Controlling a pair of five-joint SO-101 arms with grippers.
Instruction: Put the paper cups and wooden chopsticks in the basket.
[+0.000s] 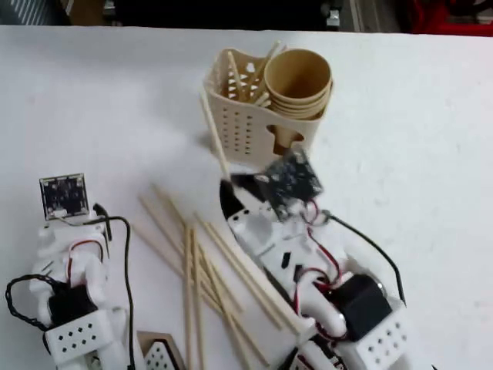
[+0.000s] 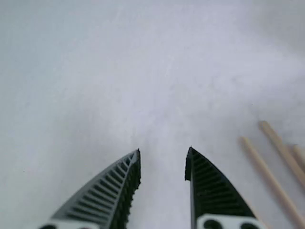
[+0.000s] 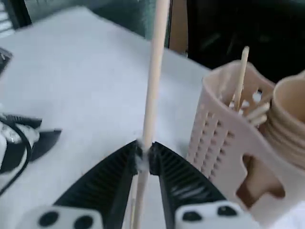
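White tabletop (image 1: 92,100) – right gripper (image 3: 145,153) is pinched on a pale wooden chopstick (image 3: 155,71), near-upright just beside the cream perforated plastic basket (image 3: 214,129); left gripper (image 2: 163,160) gapes, farther off.

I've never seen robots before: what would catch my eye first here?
Probably the right end effector gripping one wooden chopstick right beside the pale basket, which already holds stacked paper cups. Then the loose chopsticks strewn on the white table in front of the basket.
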